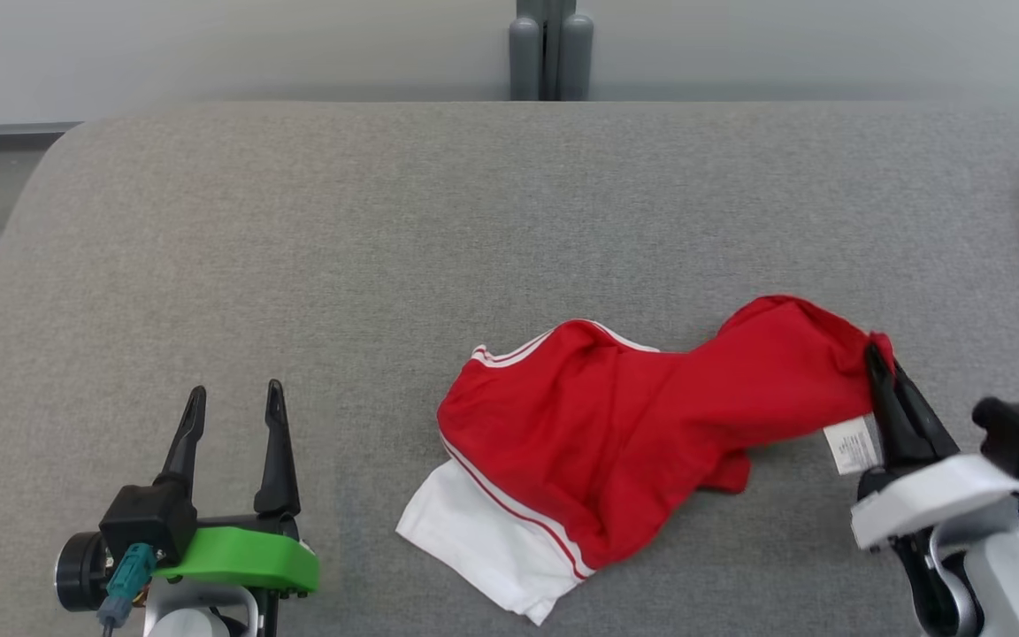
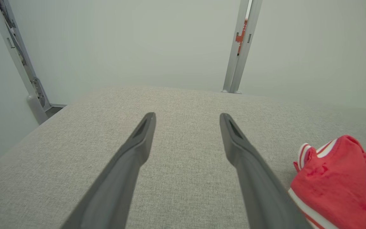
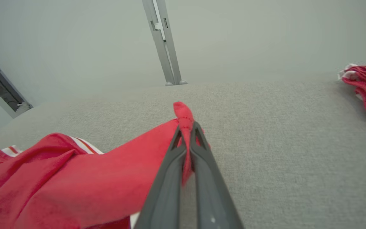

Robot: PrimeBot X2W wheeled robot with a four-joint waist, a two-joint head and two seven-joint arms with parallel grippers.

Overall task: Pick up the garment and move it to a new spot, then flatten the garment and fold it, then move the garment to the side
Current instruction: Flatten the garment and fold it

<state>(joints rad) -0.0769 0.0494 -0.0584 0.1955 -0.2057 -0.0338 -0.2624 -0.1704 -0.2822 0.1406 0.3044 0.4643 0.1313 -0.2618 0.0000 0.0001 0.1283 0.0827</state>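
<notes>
The garment (image 1: 651,425), red with white trim, lies crumpled near the front edge of the worktop (image 1: 386,221), right of centre. The right gripper (image 1: 879,358) pinches its right end. The left gripper (image 1: 235,398) stands spread near the front-left corner. Judgement: grasp made; relocating, flattening, folding and setting aside remain. The print on the white label (image 1: 852,445) is too small to read.

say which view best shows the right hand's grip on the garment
Right wrist view: close up, the right hand is shut on the garment. Head view shows this smaller; left wrist view catches garment, no grip.
</notes>
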